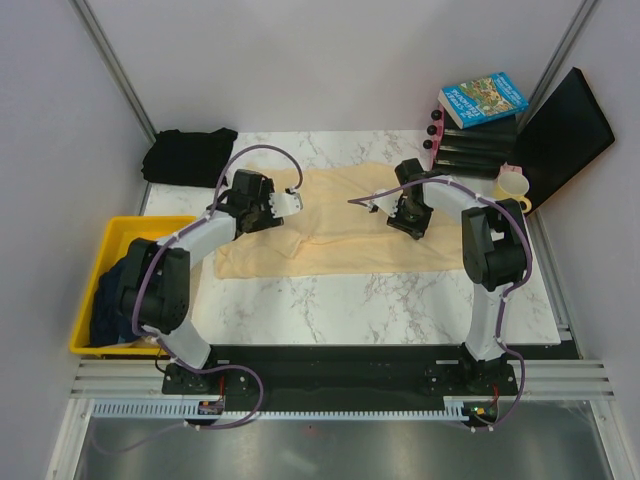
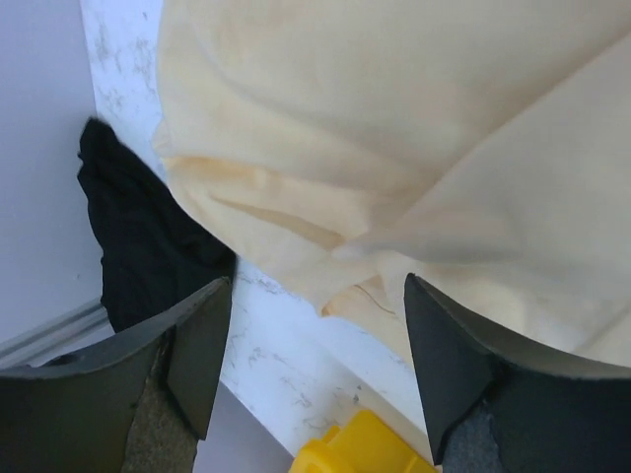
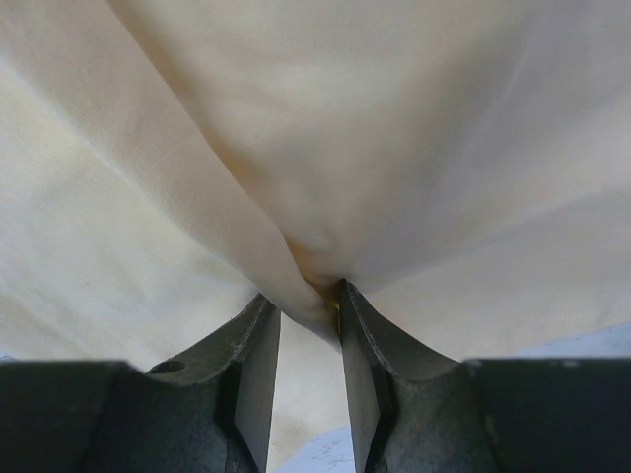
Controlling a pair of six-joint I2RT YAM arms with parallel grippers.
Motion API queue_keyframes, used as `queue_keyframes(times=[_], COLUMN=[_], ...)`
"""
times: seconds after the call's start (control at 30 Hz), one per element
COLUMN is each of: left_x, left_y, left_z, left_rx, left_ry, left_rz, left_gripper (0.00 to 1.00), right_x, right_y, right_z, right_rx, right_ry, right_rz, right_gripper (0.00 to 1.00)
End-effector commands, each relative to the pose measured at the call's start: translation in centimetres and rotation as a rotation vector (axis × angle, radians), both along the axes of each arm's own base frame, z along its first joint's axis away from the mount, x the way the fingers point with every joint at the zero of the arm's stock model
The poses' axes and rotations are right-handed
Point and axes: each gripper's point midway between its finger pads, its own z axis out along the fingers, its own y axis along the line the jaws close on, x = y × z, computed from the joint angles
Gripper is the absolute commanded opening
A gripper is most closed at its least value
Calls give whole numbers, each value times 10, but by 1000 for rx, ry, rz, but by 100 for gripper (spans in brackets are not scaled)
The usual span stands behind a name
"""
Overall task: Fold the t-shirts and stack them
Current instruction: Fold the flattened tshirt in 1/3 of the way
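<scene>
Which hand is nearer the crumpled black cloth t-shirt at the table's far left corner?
Left. The left hand hangs open just right of the black t-shirt, over the edge of the cream-yellow cloth t-shirt; the right hand pinches that shirt farther right.

Under my right claw a spread shirt covers the middle of the table, with another shirt far left, a bin near left, a cup far right.

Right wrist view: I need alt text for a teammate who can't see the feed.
The right gripper pinches a fold of the cream-yellow t-shirt between its dark fingers, low in the middle of the frame. The cloth fills nearly the whole view, with a sliver of table at the lower right.
</scene>
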Motion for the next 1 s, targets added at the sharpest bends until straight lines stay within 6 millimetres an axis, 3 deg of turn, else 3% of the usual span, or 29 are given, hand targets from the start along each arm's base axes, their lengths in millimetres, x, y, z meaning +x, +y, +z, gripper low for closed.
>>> queue_keyframes(times=[0.0,0.1,0.27,0.4,0.5,0.67,0.97], left_x=[-41,-80,-118,-120,-109,-94,-94], left_y=[-36,-42,-48,-50,-52,-59,-70], left_z=[24,7,-20,-37,-41,-33,-29], left_rx=[-143,-146,-156,-157,-156,-180,-215], left_ry=[37,141,248,304,318,292,287], left_rz=[-239,-357,-482,-496,-474,-465,-505], left_gripper=[75,63,59,58,58,58,58], right_x=[-13,-15,-15,-15,-15,-18,-17], right_y=[13,11,12,12,11,10,11], right_z=[-14,-16,-15,-14,-12,-13,-12], right_rx=[42,38,41,39,36,35,38], right_ry=[42,48,48,44,39,46,42], right_rz=[12,14,16,17,17,12,6], right_gripper=[39,38,38,38,38,38,38])
